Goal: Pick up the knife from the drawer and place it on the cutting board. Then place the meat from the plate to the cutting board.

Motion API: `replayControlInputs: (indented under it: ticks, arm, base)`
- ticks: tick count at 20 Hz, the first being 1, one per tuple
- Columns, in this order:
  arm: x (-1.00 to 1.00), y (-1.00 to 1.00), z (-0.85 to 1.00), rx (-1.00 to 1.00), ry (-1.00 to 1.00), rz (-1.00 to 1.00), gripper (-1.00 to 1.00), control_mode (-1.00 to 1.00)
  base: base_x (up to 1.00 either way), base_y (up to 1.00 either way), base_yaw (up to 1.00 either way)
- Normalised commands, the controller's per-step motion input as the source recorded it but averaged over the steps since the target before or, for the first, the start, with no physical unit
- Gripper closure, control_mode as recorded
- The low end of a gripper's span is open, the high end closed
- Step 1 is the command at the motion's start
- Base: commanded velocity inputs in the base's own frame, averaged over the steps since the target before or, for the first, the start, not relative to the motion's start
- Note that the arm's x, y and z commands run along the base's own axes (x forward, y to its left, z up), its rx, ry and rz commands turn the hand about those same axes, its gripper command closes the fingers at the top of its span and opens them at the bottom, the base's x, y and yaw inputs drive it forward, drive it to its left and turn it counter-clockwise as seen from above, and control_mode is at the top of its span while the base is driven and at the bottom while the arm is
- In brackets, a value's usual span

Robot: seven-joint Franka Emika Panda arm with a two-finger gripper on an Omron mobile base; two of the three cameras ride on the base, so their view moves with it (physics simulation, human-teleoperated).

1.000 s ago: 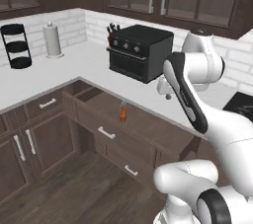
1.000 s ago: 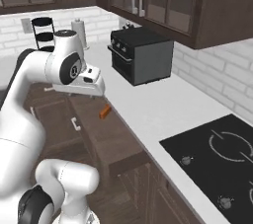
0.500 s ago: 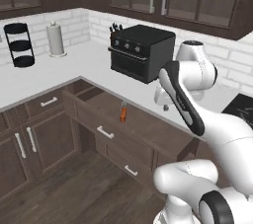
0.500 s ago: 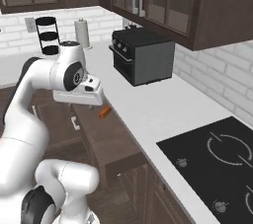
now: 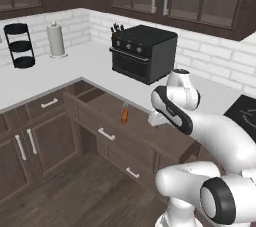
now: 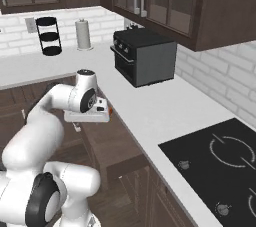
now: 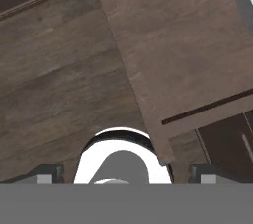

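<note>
The drawer (image 5: pixel 107 116) stands pulled out from under the white counter (image 5: pixel 45 78), its dark brown floor open to view. The knife (image 5: pixel 124 114) lies inside it with the orange-brown handle toward the front and the short blade pointing back toward the counter edge. From the knife, the gripper (image 5: pixel 156 119) sits at about three o'clock in the left base view, over the drawer and higher than the knife and still well away from it. I cannot tell whether its fingers are apart or together; the hand hides them from the side, and from the hand camera only two small grey tips show at the bottom corners, over the drawer (image 7: pixel 188 45) floor and the wooden room floor (image 7: pixel 54 85). At twelve o'clock from the knife stands the black oven (image 5: pixel 142 53) on the counter, with a knife block (image 5: pixel 117 27) behind it. Far off at ten o'clock are a paper towel roll (image 5: pixel 56 40) and a black tiered stand (image 5: pixel 19 45).
</note>
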Motion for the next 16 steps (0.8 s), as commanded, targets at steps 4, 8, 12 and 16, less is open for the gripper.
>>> replayControlInputs:
  ticks: [4, 8, 12, 16]
  arm:
    - [0.47, 0.20, -0.71, 0.04, 0.04, 0.10, -1.00, -1.00]
    - [0.43, 0.27, -0.61, 0.00, 0.05, 0.05, -1.00, -1.00]
    - [0.34, 0.27, -0.60, 0.04, 0.11, 0.03, -1.00, -1.00]
    - [0.11, 0.26, -0.58, 0.08, 0.11, 0.05, -1.00, -1.00]
  base:
    - [0.00, 0.00, 0.00]
    - [0.00, 0.00, 0.00]
    - [0.00, 0.00, 0.00]
    - [0.00, 0.00, 0.00]
